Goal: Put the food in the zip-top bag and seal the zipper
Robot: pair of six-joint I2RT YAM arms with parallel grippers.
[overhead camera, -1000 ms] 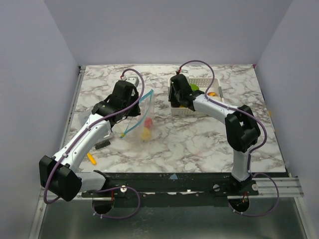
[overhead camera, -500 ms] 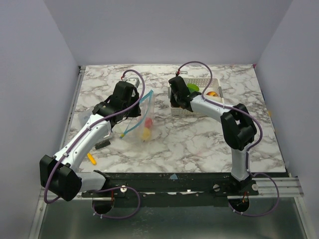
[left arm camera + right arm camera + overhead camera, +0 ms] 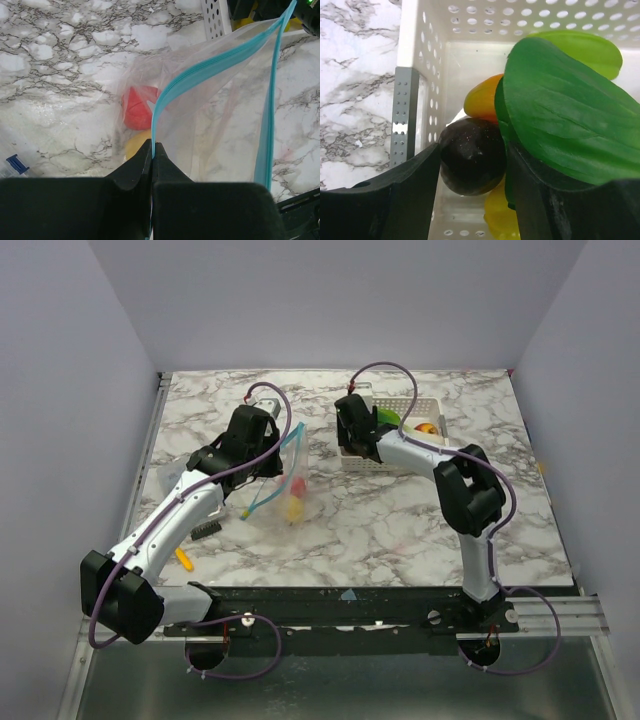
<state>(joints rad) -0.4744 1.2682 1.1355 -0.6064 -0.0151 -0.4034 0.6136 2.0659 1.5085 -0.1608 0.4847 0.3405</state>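
My left gripper (image 3: pixel 151 146) is shut on the light blue zipper (image 3: pixel 200 75) of the zip-top bag (image 3: pixel 285 475) and holds its mouth open and raised. Inside the bag lie a red food piece (image 3: pixel 137 107) and a yellow one (image 3: pixel 134 146). My right gripper (image 3: pixel 472 150) reaches down into the left end of the white basket (image 3: pixel 415 50), its jaws open on either side of a dark purple fruit (image 3: pixel 472 162). A big green leaf (image 3: pixel 560 110) presses against the right finger. An orange piece (image 3: pixel 481 100) and a yellow piece (image 3: pixel 500 220) lie beside the purple fruit.
The basket (image 3: pixel 400 410) stands at the back, right of the bag, with an orange fruit (image 3: pixel 426 428) at its right end. A small yellow piece (image 3: pixel 183 558) and a dark object (image 3: pixel 205 530) lie near the left arm at the front left.
The right gripper has shifted slightly left over the basket's left end and its jaws have widened. The left gripper and the bag have stayed put.
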